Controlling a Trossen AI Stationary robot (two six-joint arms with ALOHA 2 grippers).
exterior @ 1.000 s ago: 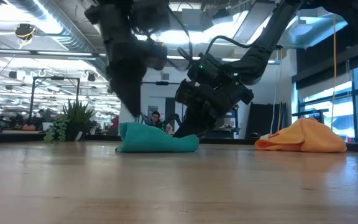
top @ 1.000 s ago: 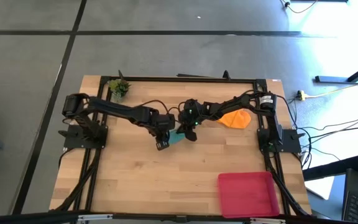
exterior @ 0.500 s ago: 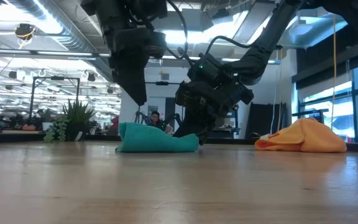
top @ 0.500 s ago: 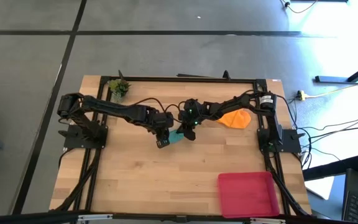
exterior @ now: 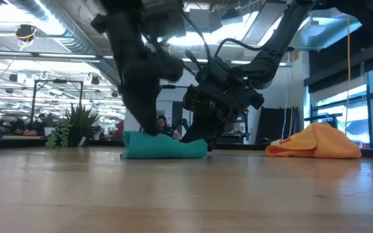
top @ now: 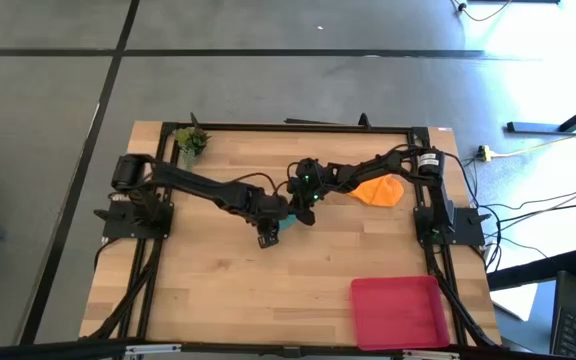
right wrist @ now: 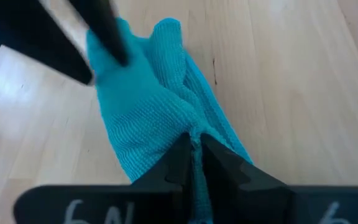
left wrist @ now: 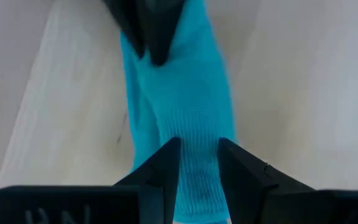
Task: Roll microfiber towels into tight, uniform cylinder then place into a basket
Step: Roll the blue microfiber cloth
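Observation:
The teal microfiber towel [top: 286, 222] lies on the table's middle as a loose, low roll [exterior: 167, 147]. My left gripper [left wrist: 197, 144] is open and has come down from above at the roll's left end [exterior: 149, 133]. My right gripper [right wrist: 194, 142] is shut on the roll's other end [exterior: 198, 141]. The orange towel [top: 380, 191] lies bunched in a heap under my right arm, touched by nothing [exterior: 316, 144]. The red-pink basket [top: 368, 292] stands at the near right. My left gripper points steeply down, its two fingertips [left wrist: 166, 155] on the top of the teal roll near one end. A ridge of the cloth [left wrist: 197, 168] shows between them, and the fingers stand across the roll. The towel stays on the table. My right gripper pinches a thin fold of the teal cloth [right wrist: 194, 132] between its two fingers at the roll's right end. The fingers slant down from the table's far right. That end rests on the table, the cloth bunched up in front of the fingers.
A small green plant [top: 192, 142] stands at the table's far left corner. Bare wood lies between the teal towel and the basket along the near side. The two grippers work close together over the short roll.
My left gripper has come down at the teal towel's left end. It has also moved a little farther toward the table's right. The towel has kept its place and shape, and my right gripper has stayed on its end.

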